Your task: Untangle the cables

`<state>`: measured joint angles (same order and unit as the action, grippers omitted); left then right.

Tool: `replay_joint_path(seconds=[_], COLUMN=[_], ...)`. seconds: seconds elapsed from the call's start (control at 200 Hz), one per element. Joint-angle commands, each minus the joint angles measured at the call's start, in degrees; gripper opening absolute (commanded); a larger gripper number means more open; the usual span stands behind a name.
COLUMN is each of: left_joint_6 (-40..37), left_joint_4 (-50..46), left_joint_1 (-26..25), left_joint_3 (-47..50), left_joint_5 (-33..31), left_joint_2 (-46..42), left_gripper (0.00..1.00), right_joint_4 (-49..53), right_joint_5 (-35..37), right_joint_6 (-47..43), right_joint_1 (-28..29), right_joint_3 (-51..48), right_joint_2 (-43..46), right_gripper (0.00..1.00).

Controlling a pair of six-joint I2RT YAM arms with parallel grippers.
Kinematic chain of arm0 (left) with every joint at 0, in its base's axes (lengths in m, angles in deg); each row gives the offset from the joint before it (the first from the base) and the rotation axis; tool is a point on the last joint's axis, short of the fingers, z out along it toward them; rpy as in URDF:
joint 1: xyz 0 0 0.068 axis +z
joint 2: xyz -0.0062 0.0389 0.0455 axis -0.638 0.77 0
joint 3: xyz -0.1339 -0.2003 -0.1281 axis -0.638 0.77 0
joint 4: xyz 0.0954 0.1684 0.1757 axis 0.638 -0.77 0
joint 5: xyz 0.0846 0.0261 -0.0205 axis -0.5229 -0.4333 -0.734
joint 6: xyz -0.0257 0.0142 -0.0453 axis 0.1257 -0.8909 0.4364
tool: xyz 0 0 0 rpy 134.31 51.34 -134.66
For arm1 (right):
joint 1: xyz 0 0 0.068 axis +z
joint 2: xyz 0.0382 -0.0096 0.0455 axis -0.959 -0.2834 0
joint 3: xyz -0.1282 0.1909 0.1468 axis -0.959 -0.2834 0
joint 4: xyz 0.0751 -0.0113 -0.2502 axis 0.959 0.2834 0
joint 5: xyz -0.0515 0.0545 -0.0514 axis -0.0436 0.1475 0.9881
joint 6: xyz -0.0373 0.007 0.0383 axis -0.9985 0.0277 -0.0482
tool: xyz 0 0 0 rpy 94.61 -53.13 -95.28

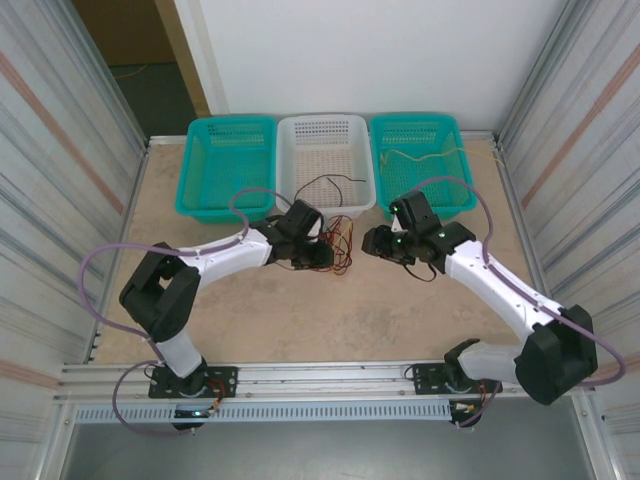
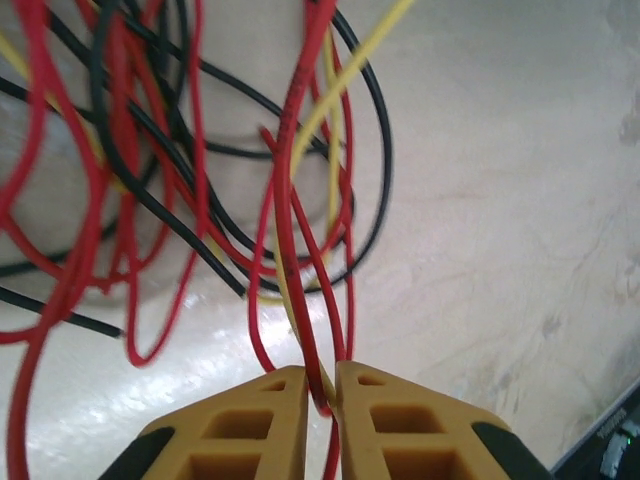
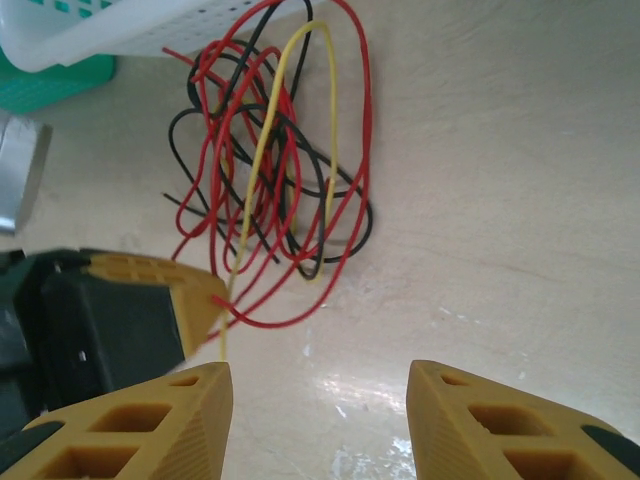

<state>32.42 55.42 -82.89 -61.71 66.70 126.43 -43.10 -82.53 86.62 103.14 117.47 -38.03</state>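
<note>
At the left wrist, jaws pinch red cables point(image 2: 284, 200).

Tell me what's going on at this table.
Two robot arms are working on a tangle of red, black and yellow cables on the table, just in front of the white basket. The left gripper is pinched shut on red strands at the tangle's edge. The right gripper faces the bundle from the other side with its jaws open, holding nothing. The cables are not yet separated.

2 teal baskets point(image 1: 190, 170), 1 white basket point(image 1: 325, 150), 2 arms point(image 1: 225, 255), 1 tangle red/blk/yel cables point(image 1: 340, 245), cable count unclear
</note>
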Motion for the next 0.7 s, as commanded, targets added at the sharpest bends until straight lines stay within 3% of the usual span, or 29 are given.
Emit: replay_joint_path(seconds=[0.0,0.075,0.195,0.271,0.446,0.696], left_joint_6=[1.7,4.4,5.9,6.5,10.4,19.7], left_joint_4=[-2.2,-2.2,-5.6,-8.7,-11.6,6.4], left_joint_1=[-2.4,-2.5,-2.4,-0.9,7.0,9.7], left_joint_3=[2.9,6.0,8.2,8.5,12.2,17.0], left_joint_5=[1.5,2.7,-1.2,-3.1,-0.6,6.0], left_joint_2=[-4.2,-7.4,-15.9,-20.6,-24.7,-19.5], left_gripper=[0.17,0.22,0.44,0.52,0.52,0.53], right_joint_4=[-4.3,-5.2,-5.3,-4.8,-4.5,-2.9], right_joint_5=[-5.3,-6.7,-7.5,-7.3,-5.9,-4.4], right_joint_6=[2.9,3.4,3.2,2.6,2.3,2.0], right_joint_1=[0.3,1.1,3.3,4.8,6.9,7.7], right_joint_3=[1.5,2.2,4.3,5.9,9.2,11.7], right_joint_2=[-2.3,-4.7,-8.6,-10.8,-14.6,-15.5], right_gripper=[0.49,0.49,0.49,0.5,0.49,0.48])
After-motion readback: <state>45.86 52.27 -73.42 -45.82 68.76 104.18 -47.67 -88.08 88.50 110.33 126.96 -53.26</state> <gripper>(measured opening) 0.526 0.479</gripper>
